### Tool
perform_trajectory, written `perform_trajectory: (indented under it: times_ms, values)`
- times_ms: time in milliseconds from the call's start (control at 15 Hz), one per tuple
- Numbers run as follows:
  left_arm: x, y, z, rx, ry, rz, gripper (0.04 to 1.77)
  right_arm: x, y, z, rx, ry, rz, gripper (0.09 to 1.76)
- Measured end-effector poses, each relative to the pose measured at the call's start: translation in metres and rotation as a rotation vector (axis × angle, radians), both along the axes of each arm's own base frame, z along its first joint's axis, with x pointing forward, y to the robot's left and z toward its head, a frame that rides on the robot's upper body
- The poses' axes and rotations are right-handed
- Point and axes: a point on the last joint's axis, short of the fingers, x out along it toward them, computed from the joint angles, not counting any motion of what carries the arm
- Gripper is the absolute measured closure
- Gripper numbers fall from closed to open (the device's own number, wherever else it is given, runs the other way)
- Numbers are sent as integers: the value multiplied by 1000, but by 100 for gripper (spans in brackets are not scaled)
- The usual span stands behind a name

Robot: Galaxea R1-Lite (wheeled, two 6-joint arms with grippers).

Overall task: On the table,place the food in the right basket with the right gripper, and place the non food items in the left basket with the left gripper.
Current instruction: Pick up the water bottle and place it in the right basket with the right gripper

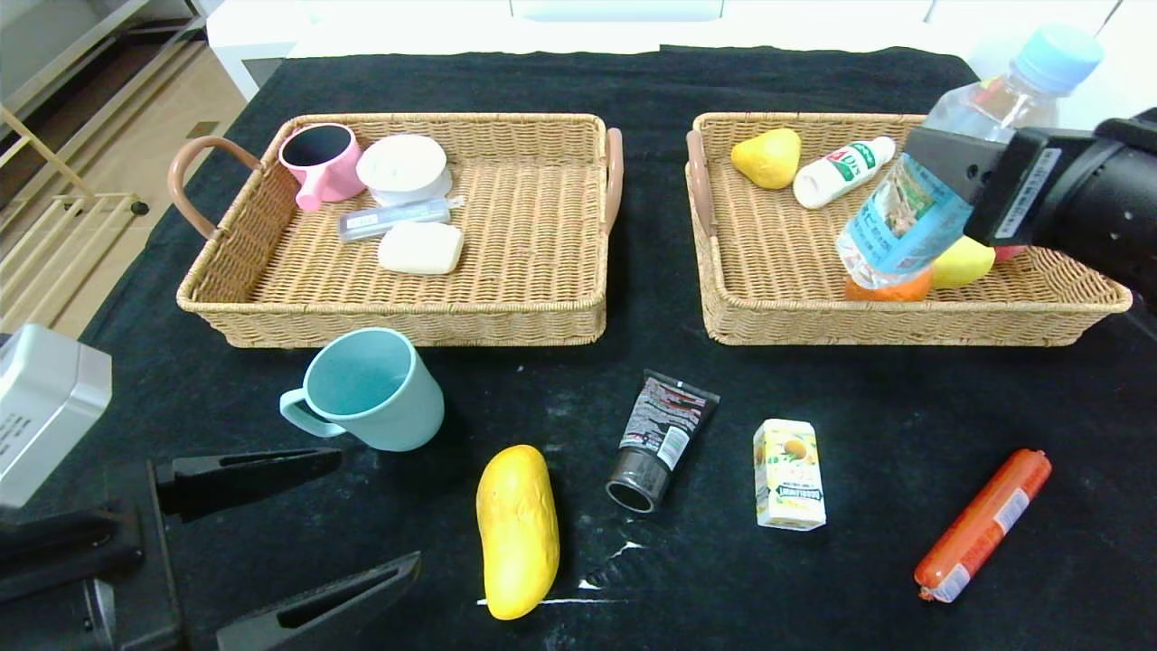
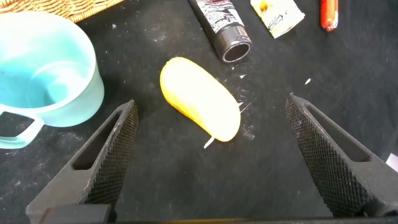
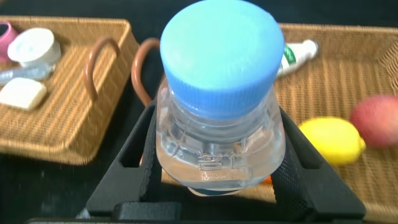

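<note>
Our right gripper [image 1: 940, 167] clamps the water bottle [image 1: 940, 181] tilted over the right basket [image 1: 750, 307]; dropped, it could roll onto the orange [image 1: 890, 289]. Left gripper [image 1: 298, 533] gapes wide, parked.

Clear plastic water bottle [image 1: 940, 172] with blue cap, tilted, clamped in my right jaws over right woven wicker basket [image 1: 777, 271]. Basket holds lemons, orange, white tube. Left woven wicker basket [image 1: 533, 226]: pink cup, white jar, soap. On black surface [image 1: 868, 398]: teal plastic mug [image 1: 371, 391], yellow mango [image 1: 517, 532], black tube [image 1: 660, 441], juice carton [image 1: 789, 474], orange sausage [image 1: 983, 524].
</note>
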Motion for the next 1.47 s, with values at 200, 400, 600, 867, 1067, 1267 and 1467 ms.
perform_trajectory:
  times_ms: [200,400,600,867,1067,1267,1467]
  values:
    - [1,0,-1,4,5,0,9,25,15,6,15,-10,31,82]
    - [2,-1,-2,8,12,1,9,51,24,2,11,3,22,82]
    - [3,-1,-2,8,12,3,9,74,27,-3,4,17,-10,83]
    - [3,-1,-3,10,14,3,9,103,23,-10,-2,28,-57,83]
    - [3,-1,-3,11,16,4,9,117,22,-19,-7,41,-73,83]
    - [3,-1,-3,12,16,2,9,127,22,-28,-18,63,-75,83]
    - [3,-1,-3,12,16,2,9,131,23,-32,-19,72,-76,83]
